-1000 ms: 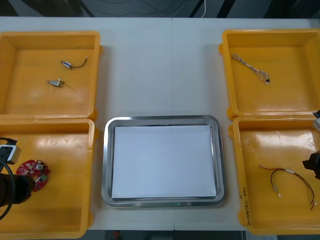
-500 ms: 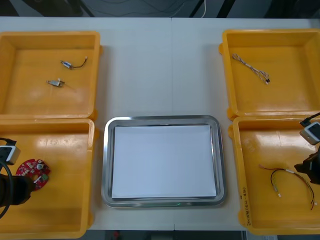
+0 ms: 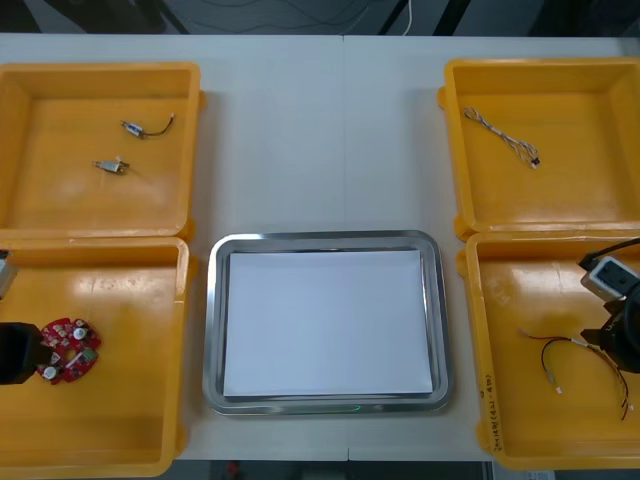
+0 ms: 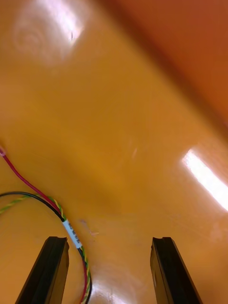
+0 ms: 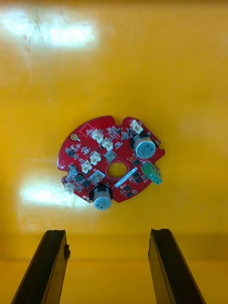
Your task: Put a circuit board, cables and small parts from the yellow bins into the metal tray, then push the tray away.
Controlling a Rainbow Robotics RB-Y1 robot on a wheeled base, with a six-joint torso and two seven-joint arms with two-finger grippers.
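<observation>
Tray (image 3: 213, 330) at table (image 3: 320, 140) centre, between the bins, white inside. Board (image 3: 68, 350) flat on floor of left near bin (image 3: 130, 290), close to outer wall, component side up. Left gripper (image 3: 18, 353) low at that bin's outer edge, just beside board on its outer side. Seen from left wrist: left fingers (image 5: 53, 266) spread wide, board ahead of the tips, centred on the gap, apart from both. Released, gripping nothing.

Right gripper (image 3: 615, 342) low in right near bin (image 3: 520, 290), toward outer wall, beside the middle of red-yellow cable (image 3: 560, 343). Cable loose on bin floor, looped, ends toward near wall. Seen from right wrist: right fingers (image 4: 164, 270) apart, not closed on anything. Cable with white tag passing inside the gap, just beside one finger, other finger well apart from it. Contact with that finger hard to judge, probably none. Released too.

Left far bin (image 3: 60, 200): two small metal parts (image 3: 147, 127), near each other but apart, short wire tail on the farther one. Right far bin (image 3: 580, 200): twisted cable (image 3: 503, 137) lying slantwise, toward inner far corner. Both far bins well apart from either gripper.
</observation>
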